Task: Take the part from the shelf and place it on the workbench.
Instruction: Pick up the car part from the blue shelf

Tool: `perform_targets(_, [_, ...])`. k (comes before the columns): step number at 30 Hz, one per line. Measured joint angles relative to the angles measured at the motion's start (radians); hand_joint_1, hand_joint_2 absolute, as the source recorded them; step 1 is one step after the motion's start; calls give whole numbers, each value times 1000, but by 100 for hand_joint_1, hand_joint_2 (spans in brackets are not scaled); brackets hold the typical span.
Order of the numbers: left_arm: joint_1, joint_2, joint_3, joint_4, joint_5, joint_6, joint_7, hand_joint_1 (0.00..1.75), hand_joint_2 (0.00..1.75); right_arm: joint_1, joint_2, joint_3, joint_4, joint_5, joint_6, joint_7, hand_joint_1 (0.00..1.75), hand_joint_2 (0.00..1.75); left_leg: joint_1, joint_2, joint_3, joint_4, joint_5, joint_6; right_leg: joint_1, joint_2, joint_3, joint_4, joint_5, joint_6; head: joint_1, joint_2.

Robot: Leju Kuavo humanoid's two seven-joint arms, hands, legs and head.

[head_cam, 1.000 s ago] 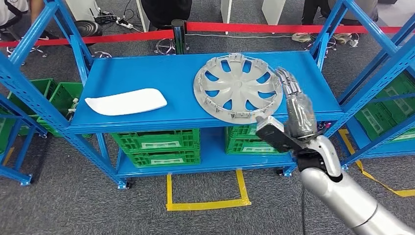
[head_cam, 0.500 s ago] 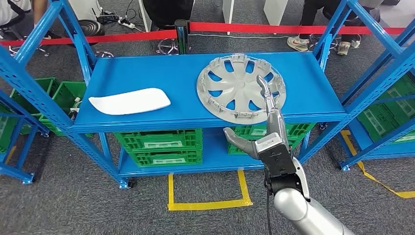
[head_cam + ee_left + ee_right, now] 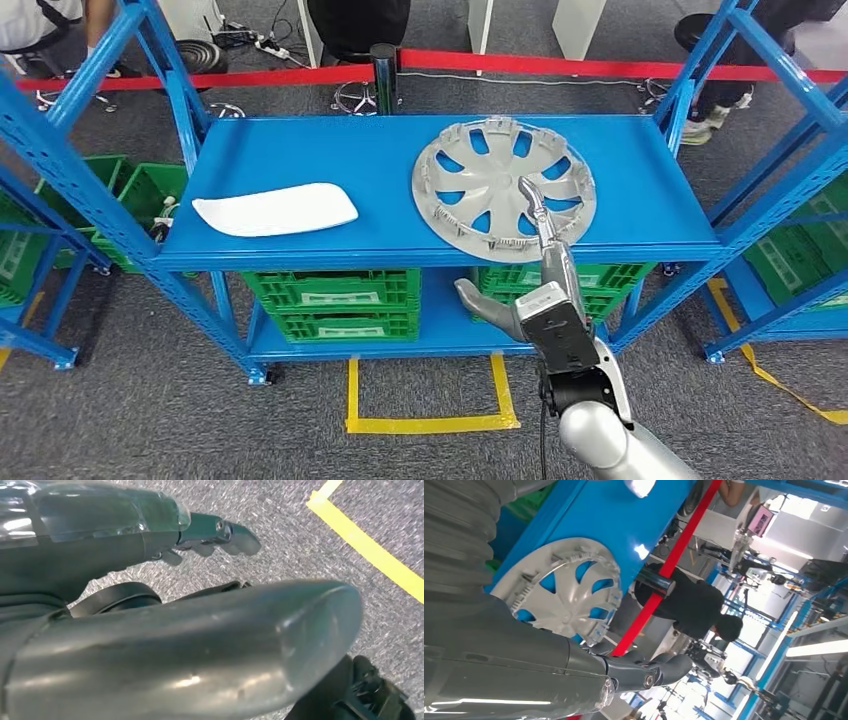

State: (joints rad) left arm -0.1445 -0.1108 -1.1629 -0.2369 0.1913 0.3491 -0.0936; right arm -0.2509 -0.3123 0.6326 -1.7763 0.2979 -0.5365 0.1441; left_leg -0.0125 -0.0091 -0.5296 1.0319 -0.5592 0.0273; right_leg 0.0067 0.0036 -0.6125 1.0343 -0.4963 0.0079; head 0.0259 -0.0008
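We're on the reach step: our right hand [image 3: 545,290] is up at the shelf's front edge, nothing picked yet. It's spread wide & empty, thumb sticking out to one side below shelf level, fingers [image 3: 534,200] stretched up over the near rim of the hubcap [image 3: 503,186]. Can't tell from the head view whether the fingertips touch the rim or just hover above it; the right wrist view shows the fingers uncurled w/ the hubcap [image 3: 561,590] beyond them, no grip.

Next move, as we judge it: push fwd a bit, get thumb under the overhanging near edge & fingers on top, then close on the rim. The part is wide, thin and light, so a one-sided pinch may let it tip or slide; lift slow.

Left hand [image 3: 220,532] hangs down by the floor, fingers loosely out, holding nothing.

The hubcap lies flat on the top shelf [image 3: 300,150], right half, its near edge at or just past the shelf front. A white curved panel [image 3: 275,209] lies well apart on the left half. Green crates [image 3: 335,295] sit on the lower shelf.
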Motion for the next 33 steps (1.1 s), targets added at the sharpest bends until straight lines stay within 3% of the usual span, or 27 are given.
perform_targets(3, [1, -1, 0, 0, -4, 0, 0, 0, 0, 4, 3, 4, 2, 2, 6, 2, 0, 175, -1, 3, 4, 20, -8, -19, -4, -3, 21, -17, 12, -16, -3, 0])
perform_targets(4, [-1, -1, -1, 0, -4, 0, 0, 0, 0, 3, 4, 6, 3, 3, 7, 2, 0, 175, 1, 5, -7, 44, -23, -25, -8, -5, 29, -22, 12, -20, -7, 0])
perform_targets(7, [-2, 1, -1, 0, -5, 0, 0, 0, 0, 5, 7, 10, 4, 3, 8, 2, 0, 175, 11, 6, -104, 203, -96, -41, -11, -9, 40, -28, 6, -25, -21, 0])
perform_targets(8, [-1, 2, -1, 0, -5, 0, 1, 0, 0, 6, 8, 11, 5, 3, 8, 2, 0, 175, 15, 7, -138, 245, -106, -46, -11, -9, 43, -28, 2, -25, -23, 0])
perform_targets(9, [0, 3, -1, 0, -5, 0, 1, 0, 0, 7, 8, 12, 5, 3, 8, 2, 0, 175, 19, 7, -157, 256, -95, -50, -12, -10, 46, -27, -2, -24, -24, 0])
perform_targets(10, [1, 4, -1, 0, -5, 0, 1, 0, 0, 7, 9, 14, 6, 3, 8, 2, 0, 175, 21, 8, -155, 227, -62, -53, -14, -9, 52, -27, -7, -21, -25, 0])
perform_targets(12, [1, 5, -1, 0, -5, 0, 1, 0, 0, 8, 10, 15, 6, 3, 8, 2, 0, 175, 24, 13, -116, 108, 26, -58, -18, -9, 69, -25, -19, -13, -28, 0])
perform_targets(14, [1, 6, -1, 0, -5, 0, 1, 0, 0, 7, 11, 17, 6, 3, 8, 2, 0, 175, 21, 20, -88, 26, 57, -52, -19, -10, 78, -23, -29, -1, -35, 0])
perform_targets(17, [2, 5, -1, 0, -5, 0, 1, 0, 0, 6, 11, 19, 6, 3, 8, 2, 0, 175, 17, 22, -81, 18, 58, -27, -18, -14, 84, -25, -42, 18, -35, 0])
perform_targets(19, [1, 4, -1, 0, -6, 0, 1, 0, 0, 4, 11, 19, 6, 3, 8, 2, 0, 175, 20, 20, -72, 15, 55, -15, -19, -14, 78, 5, -64, 27, -30, 0])
perform_targets(21, [0, 3, -1, 0, -6, 0, 1, 0, 0, 4, 12, 19, 6, 3, 8, 2, 0, 175, 20, 18, -62, 13, 49, -5, -20, -12, 25, 114, -113, 34, -18, 0])
perform_targets(23, [1, 3, -1, 0, -7, 0, 1, 0, 0, 7, 12, 19, 7, 4, 8, 2, 0, 175, 16, 17, -56, 14, 42, 2, -19, -10, -53, 240, -149, 35, -6, 0])
perform_targets(24, [1, 3, -1, 0, -7, 0, 1, 0, 0, 7, 12, 20, 8, 5, 9, 2, 0, 175, 13, 16, -52, 14, 38, 3, -19, -10, -77, 264, -140, 33, -2, 0])
perform_targets(25, [1, 4, -1, 0, -8, 0, 2, 0, 0, 8, 12, 20, 9, 7, 9, 2, 0, 175, 10, 14, -46, 14, 34, 4, -18, -10, -82, 251, -112, 28, 1, 0])
perform_targets(28, [0, 2, -1, 0, -10, -1, 3, 0, 0, 7, 12, 20, 12, 13, 12, 4, 0, 175, 2, 9, -27, 13, 19, 2, -9, -6, -25, 81, 6, -1, 2, 0])
perform_targets(30, [0, -1, -1, 0, -12, -1, 3, 0, 0, 5, 12, 20, 13, 16, 15, 5, 0, 175, 2, 8, -26, 11, 14, -5, -1, -4, 2, 15, 20, -16, -1, 0])
perform_targets(33, [0, -4, -1, 0, -13, -3, 4, 0, 0, 5, 13, 20, 13, 16, 22, 7, 0, 175, 4, 9, -24, 8, 10, -20, -1, -5, 15, -13, 16, -19, 1, 0])
